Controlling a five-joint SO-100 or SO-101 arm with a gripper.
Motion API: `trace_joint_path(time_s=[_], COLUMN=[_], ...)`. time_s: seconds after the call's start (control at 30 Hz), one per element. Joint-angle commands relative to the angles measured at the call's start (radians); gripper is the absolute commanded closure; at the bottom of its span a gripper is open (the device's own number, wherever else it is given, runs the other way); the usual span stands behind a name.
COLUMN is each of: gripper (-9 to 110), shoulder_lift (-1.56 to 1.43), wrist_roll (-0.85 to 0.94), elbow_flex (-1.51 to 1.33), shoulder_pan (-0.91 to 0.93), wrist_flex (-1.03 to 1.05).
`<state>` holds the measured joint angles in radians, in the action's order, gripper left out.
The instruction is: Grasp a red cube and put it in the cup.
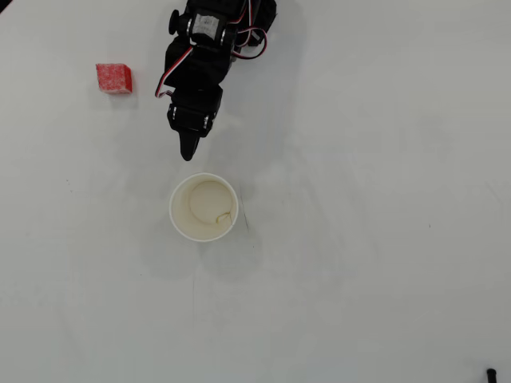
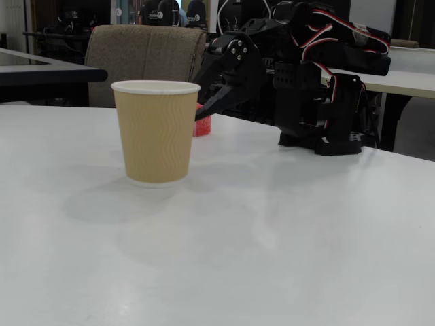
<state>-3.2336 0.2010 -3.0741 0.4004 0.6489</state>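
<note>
In the fixed view, the ribbed paper cup is standing upright nearest the camera, with the black gripper hanging behind it, fingers pressed together and holding nothing. Farthest back, the red cube is sitting on the white table, well apart from both in the overhead view. It is looking light, rigid and slightly rough, so I judge a pinch across two opposite flat faces should hold.

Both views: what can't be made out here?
- Red cube: in the fixed view, mostly hidden behind the cup and the gripper.
- Gripper: overhead, the fingertips merge into one dark point, so open or shut is unclear.
- Arm base: cut off by the overhead view's top edge.
</note>
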Motion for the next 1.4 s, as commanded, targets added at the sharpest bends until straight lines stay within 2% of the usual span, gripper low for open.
trace_joint_path(time_s=[0.0, 0.27, 0.33, 0.6, 0.77, 0.83, 0.97, 1.07, 1.37], gripper=[101, 101, 101, 101, 101, 101, 101, 101, 101], shoulder_lift=[-0.014, -0.014, -0.015, -0.017, -0.017, -0.017, -0.015, -0.009, 0.207], wrist_roll=[0.005, 0.009, 0.074, 0.641, 1.152, 1.305, 1.519, 1.609, 1.643], elbow_flex=[-0.072, -0.072, -0.072, -0.072, -0.072, -0.072, -0.072, -0.072, 0.035], shoulder_pan=[-0.011, -0.017, -0.008, 0.041, 0.087, 0.120, 0.206, 0.270, 0.400], wrist_flex=[0.005, -0.002, -0.014, -0.143, -0.172, -0.201, -0.247, -0.253, -0.265])
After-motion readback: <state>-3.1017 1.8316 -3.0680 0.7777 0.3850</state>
